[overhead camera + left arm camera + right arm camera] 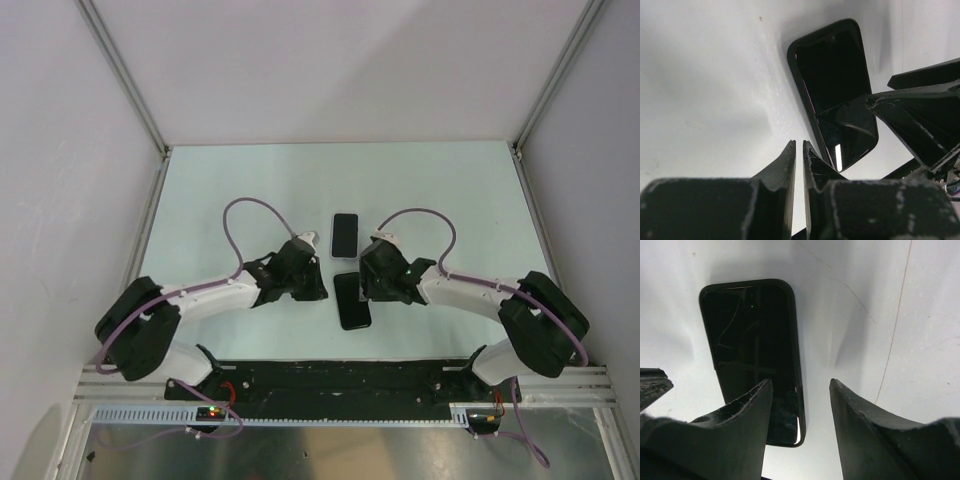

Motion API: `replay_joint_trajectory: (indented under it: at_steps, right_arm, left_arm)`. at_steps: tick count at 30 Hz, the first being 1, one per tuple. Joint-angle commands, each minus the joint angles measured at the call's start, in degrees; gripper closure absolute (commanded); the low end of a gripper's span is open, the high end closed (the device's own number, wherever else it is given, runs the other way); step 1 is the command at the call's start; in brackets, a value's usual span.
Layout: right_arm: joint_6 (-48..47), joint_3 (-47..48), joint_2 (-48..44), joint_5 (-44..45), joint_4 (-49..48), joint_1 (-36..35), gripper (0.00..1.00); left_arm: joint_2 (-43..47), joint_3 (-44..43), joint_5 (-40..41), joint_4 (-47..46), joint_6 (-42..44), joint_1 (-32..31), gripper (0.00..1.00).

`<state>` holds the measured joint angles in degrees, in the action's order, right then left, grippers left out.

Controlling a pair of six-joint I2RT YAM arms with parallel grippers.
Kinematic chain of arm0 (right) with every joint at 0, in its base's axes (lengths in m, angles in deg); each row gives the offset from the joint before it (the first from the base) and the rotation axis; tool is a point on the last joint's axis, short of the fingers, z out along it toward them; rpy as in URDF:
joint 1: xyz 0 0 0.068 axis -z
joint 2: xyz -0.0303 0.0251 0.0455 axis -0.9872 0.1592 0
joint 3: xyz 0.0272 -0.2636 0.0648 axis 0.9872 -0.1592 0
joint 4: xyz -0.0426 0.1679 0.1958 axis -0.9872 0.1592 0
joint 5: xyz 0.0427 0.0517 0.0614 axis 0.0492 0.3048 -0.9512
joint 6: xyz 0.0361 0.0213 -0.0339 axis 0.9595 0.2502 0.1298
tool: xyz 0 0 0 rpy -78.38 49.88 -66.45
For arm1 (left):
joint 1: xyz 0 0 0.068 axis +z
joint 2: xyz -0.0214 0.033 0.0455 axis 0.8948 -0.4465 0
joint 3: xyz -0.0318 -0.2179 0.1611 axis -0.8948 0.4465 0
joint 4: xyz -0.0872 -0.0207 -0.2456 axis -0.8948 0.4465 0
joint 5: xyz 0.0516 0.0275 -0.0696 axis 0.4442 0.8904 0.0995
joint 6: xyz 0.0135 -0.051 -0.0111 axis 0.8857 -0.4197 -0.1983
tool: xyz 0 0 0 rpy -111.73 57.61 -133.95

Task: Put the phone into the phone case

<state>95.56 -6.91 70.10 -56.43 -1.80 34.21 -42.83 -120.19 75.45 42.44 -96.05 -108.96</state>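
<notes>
Two black slabs mid-frame in the top view, flat on the table (pixel 250 180): upper slab (pixel 345 234), and lower slab (pixel 352 300) between two grippers. Cannot tell phone from case. Left gripper (pixel 799 144) nearly closed, empty; right gripper (pixel 801 382) spread apart, gripping nothing.

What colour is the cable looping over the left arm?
The cable is purple, clearest in the top external view.

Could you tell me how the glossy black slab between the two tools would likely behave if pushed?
The slab lies flat, so it would probably slide rather than tip or roll. Its mirror-like face suggests a slippery, likely rigid surface.
</notes>
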Motion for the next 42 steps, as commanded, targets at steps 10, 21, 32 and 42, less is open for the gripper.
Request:
replay_joint_trajectory:
  at_steps: [10,21,32,42]
  right_arm:
    - [-0.3,-0.9,3.0,-0.7,0.4,-0.4,0.47]
    - [0.3,-3.2,2.0,-2.2,-0.6,-1.3,0.47]
    - [-1.1,-3.8,2.6,-4.4,-2.3,-0.8,0.47]
    - [-0.1,-5.1,3.5,-4.9,-4.1,-0.8,0.55]
  left_arm:
    - [-8.4,-4.4,-4.1,-5.1,0.1,-4.9,0.82]
    - [-7.3,-0.5,0.9,-3.0,-4.4,-12.2,0.78]
    - [-6.5,-1.1,7.8,2.2,-6.7,-15.2,0.74]
    - [-11.1,-4.1,8.7,3.8,-5.8,-15.1,0.76]
